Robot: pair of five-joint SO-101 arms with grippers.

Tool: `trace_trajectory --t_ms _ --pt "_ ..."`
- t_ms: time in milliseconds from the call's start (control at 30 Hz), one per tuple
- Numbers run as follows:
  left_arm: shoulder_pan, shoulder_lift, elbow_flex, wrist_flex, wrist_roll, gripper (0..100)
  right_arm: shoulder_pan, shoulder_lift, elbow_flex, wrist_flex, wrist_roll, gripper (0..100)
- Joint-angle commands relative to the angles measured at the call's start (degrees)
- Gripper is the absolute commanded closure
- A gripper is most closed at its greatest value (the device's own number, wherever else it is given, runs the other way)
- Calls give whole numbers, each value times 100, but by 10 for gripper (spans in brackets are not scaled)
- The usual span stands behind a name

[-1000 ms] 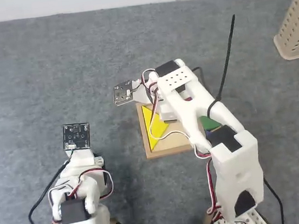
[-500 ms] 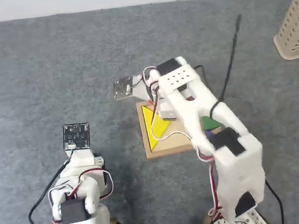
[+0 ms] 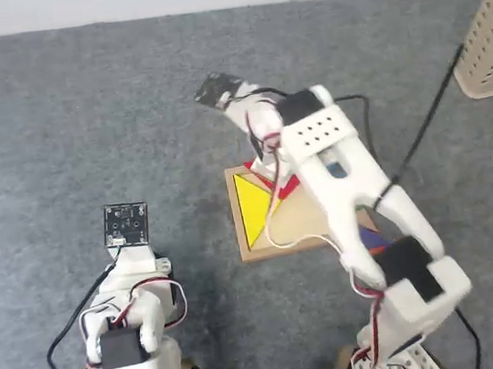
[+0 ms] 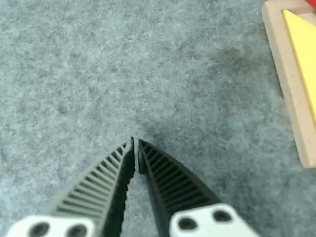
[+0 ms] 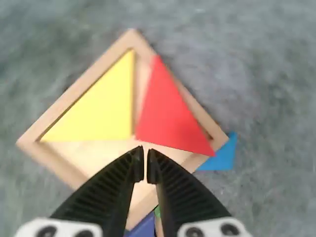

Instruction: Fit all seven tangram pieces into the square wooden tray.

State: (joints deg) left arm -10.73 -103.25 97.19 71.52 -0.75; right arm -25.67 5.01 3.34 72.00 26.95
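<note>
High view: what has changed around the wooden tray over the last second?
The right arm swung up and away toward the far side. Its right gripper, shut and empty, now hangs above the square wooden tray. This uncovers the red triangle piece beside the yellow triangle piece. The tray, the yellow triangle and the shut left gripper stayed put.

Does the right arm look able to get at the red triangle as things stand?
Probably yes. The right end effector hangs shut over the tray, with the red triangle just ahead of its tips and nothing lying over it. It would have to open first.
</note>
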Motion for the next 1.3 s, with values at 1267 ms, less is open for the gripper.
trace_trajectory --t_ms 1267 --pt "18 -88 -66 9 44 988 391 -734 2769 -3846 -1600 991"
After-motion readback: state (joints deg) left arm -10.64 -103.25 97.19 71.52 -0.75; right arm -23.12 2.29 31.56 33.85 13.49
